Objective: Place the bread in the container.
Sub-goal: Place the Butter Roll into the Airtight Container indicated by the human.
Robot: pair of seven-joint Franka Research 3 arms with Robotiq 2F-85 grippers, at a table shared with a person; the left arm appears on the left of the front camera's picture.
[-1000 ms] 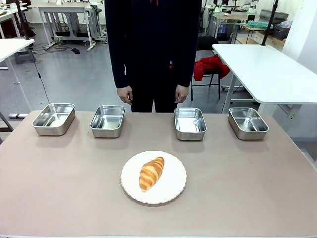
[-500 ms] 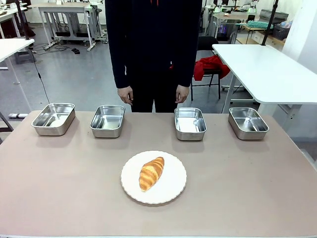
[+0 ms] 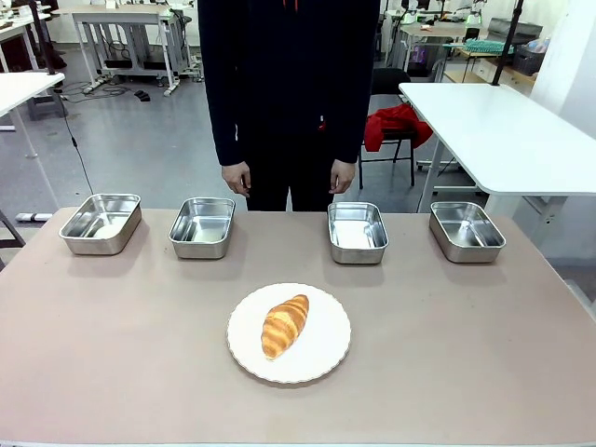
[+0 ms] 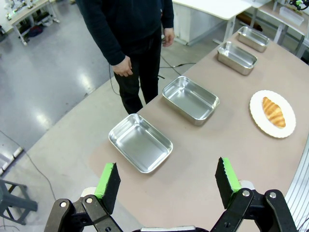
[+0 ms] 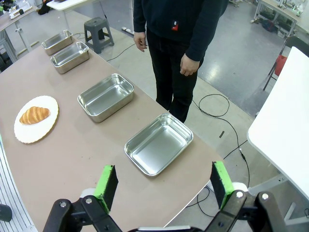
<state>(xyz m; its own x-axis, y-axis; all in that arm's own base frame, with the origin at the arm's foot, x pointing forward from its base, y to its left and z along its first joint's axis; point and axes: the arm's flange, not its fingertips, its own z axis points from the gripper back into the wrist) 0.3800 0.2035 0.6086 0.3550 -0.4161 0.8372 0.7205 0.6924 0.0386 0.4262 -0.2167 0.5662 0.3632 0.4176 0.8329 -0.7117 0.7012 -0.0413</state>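
- Two claws, both spread wide and empty. The left claw [image 4: 167,180] hangs over the left end of the table [image 3: 466,326] and the right claw [image 5: 163,180] over its right end.
- Just beyond the left claw lies the far-left container [image 4: 141,142]; just beyond the right claw lies the far-right container [image 5: 158,144].
- The bread [image 3: 284,325] rests on a white plate [image 3: 321,368] mid-table, well apart from both claws and from every pan. I judge the task to be at its start, with the reach for the croissant not yet made.
- Next, one claw must come in over the plate, straddle the croissant across its width and close gently, since it looks easy to crush.
- The wrist views give each claw's spread. The front view adds the inner-left container [image 3: 202,226] and inner-right container [image 3: 357,232], plus the person [image 3: 289,93] with hands hanging down. I cannot tell which pan is meant.
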